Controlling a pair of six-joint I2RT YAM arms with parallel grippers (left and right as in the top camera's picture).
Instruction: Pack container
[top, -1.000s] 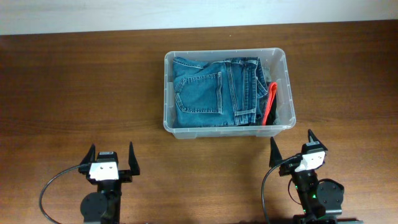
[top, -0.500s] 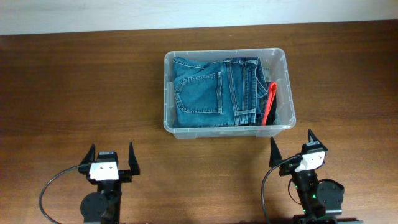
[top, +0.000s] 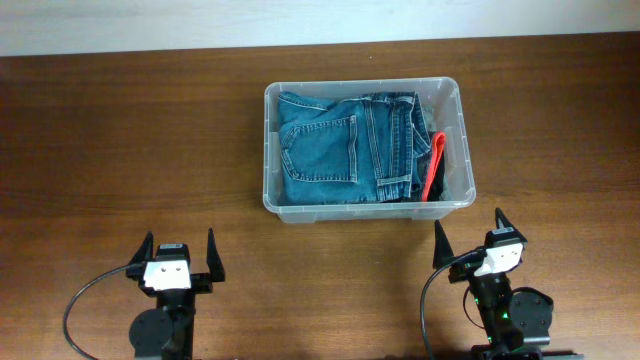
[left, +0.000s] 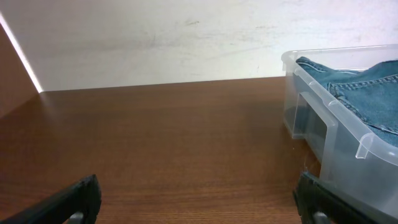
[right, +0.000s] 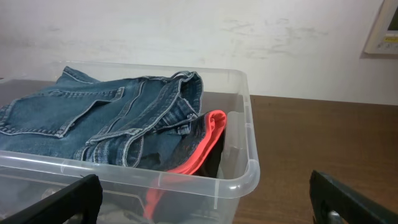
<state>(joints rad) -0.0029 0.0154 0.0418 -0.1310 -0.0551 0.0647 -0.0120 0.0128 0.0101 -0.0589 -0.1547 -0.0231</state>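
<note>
The clear plastic container (top: 455, 100) sits mid-table, right of centre. Folded blue jeans (top: 335, 150) fill most of it, with a red garment (top: 433, 165) and something dark along its right side. In the left wrist view the container (left: 336, 134) is at the right, with jeans (left: 367, 90) showing over the rim. The right wrist view has the container (right: 249, 168) close ahead, holding the jeans (right: 106, 124) and the red garment (right: 202, 143). My left gripper (top: 180, 252) is open near the front edge, well left of the bin. My right gripper (top: 470, 232) is open just in front of the bin's near right corner. Neither holds anything.
The brown wooden table (top: 130, 140) stretches bare to the left of the container. A pale wall (left: 155, 43) runs along the table's far edge. A black cable (top: 85, 300) loops beside the left arm's base.
</note>
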